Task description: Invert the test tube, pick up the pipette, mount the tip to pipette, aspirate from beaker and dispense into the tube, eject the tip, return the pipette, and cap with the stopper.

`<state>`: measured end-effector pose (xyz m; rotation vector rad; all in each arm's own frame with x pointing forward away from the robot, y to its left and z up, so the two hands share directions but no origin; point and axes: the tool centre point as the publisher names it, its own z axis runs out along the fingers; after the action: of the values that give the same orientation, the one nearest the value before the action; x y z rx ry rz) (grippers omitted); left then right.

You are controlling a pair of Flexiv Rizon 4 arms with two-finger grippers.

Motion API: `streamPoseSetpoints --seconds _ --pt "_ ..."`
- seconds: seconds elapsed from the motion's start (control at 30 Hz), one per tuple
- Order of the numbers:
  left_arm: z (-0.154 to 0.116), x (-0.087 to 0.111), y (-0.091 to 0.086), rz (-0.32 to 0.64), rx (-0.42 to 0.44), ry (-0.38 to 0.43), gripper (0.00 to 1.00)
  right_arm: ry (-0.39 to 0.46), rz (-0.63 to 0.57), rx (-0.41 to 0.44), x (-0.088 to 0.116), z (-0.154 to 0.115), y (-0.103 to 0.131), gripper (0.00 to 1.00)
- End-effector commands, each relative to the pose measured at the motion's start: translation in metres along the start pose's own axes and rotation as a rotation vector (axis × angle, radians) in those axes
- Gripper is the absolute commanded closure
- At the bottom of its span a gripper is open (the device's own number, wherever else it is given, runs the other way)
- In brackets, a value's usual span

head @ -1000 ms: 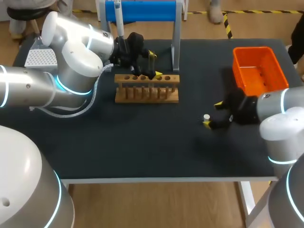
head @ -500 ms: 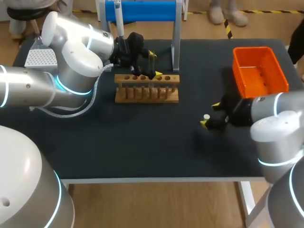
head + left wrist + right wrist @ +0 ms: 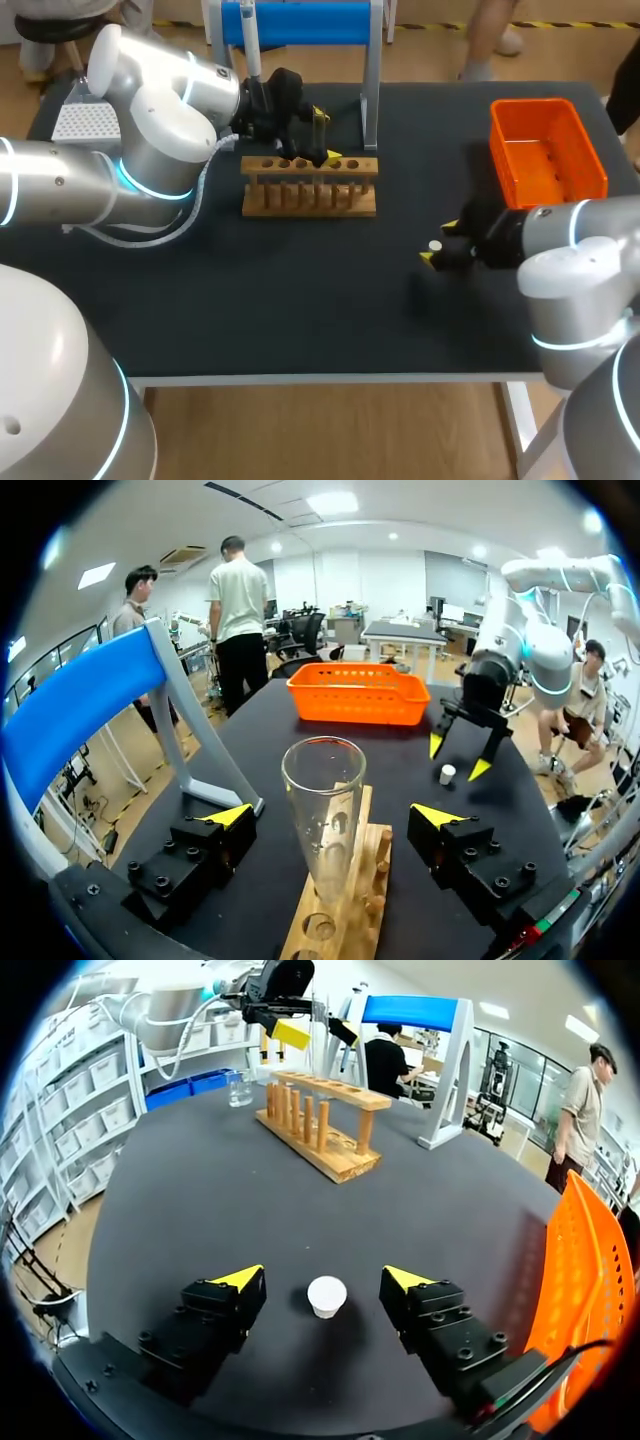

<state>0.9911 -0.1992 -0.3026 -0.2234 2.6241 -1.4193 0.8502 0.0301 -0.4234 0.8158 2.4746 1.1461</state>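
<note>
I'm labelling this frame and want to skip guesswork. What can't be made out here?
Beaker: hidden behind the left arm in the head view; too small in the right wrist view to see its fill level.
Tube: largely covered by the left gripper in the head view.
Pipette: top cut off by the head view's upper edge.
Tip box: partly hidden by the left arm in the head view.

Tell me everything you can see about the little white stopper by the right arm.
The stopper is a small white plug, round on top and seeming to taper downward; it looks like rubber or plastic. It stands upright on the dark table, alone, between the open fingers of the right pincer, touching neither finger.
</note>
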Motion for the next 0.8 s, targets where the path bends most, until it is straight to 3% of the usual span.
streamPoseSetpoints --seconds 0.03,0.8 --pt "-0.0001 -0.0003 -0.0003 -0.001 -0.002 0.001 0.0 -0.009 0.004 0.003 -0.0001 0.0051 0.0004 0.23" --pt "-0.0001 -0.0003 -0.0003 -0.001 -0.002 0.001 0.0 -0.02 0.014 0.01 0.0004 0.0099 0.0002 0.35"
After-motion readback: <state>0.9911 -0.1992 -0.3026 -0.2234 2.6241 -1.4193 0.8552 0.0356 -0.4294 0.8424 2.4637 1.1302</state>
